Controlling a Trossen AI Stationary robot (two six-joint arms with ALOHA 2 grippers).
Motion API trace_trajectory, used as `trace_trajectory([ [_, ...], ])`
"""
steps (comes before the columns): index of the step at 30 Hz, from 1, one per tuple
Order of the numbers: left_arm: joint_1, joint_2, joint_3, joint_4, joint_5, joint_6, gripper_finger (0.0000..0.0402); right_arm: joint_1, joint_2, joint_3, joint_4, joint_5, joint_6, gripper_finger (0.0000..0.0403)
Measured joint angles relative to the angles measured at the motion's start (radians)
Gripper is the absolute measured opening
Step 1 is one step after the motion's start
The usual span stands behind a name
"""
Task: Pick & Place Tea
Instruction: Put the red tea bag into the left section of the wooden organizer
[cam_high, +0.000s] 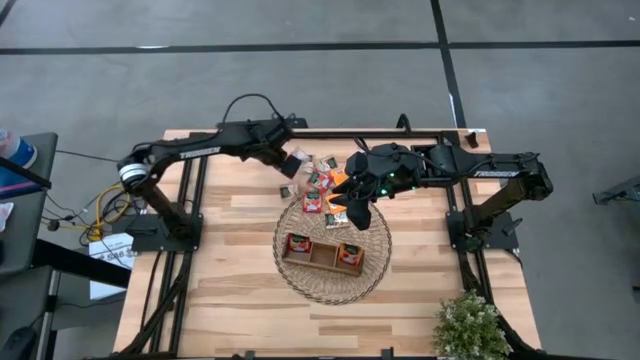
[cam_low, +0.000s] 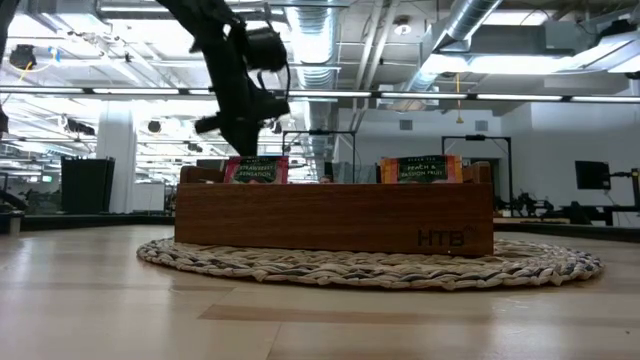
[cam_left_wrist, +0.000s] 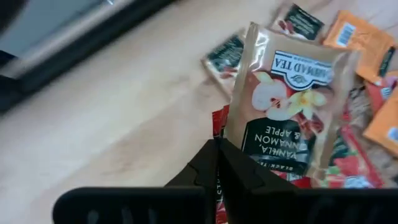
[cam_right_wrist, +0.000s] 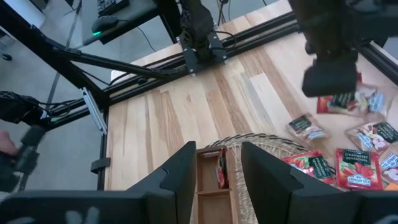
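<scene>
Closest to us in the left wrist view, the left gripper (cam_left_wrist: 217, 163) has its jaws clenched on the lower edge of a tea sachet (cam_left_wrist: 287, 106), a pale vanilla-cinnamon-apple packet that stands lifted above the loose sachets (cam_left_wrist: 367, 43) scattered on the bench (cam_left_wrist: 124, 106). In the high view, this gripper (cam_high: 289, 162) sits upper centre of the frame, just left of the pile (cam_high: 318, 182), which lies between the two arms and partly over the upper rim of the wicker mat (cam_high: 300, 280). On the mat, lower centre, rests the wooden tray (cam_high: 322, 255), with a red and an orange sachet already standing in its outer compartments and the middle one apparently empty. The right gripper (cam_right_wrist: 214, 168) hovers above the tray and mat, jaws parted and holding nothing that we can see. We judge the sachet light, thin and floppy, with a slick foil skin that could slide or fold; a pinch along one sealed edge, as here, seems the surest hold, letting it hang flat for dropping upright into a compartment.
</scene>
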Motion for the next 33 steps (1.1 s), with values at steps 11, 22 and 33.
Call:
trace_trajectory([
  [11, -0.030, -0.132, 0.000, 0.040, 0.086, -0.026, 0.0000, -0.021, 0.000, 0.000, 0.000, 0.001, -0.018, 0.0118],
  [22, -0.066, -0.219, 0.001, 0.079, -0.097, 0.027, 0.0000, -0.029, 0.008, 0.000, -0.002, 0.001, -0.028, 0.0118],
  [33, -0.126, -0.272, 0.001, 0.184, -0.075, 0.044, 0.0000, -0.076, 0.018, 0.000, -0.017, 0.032, -0.053, 0.0118],
])
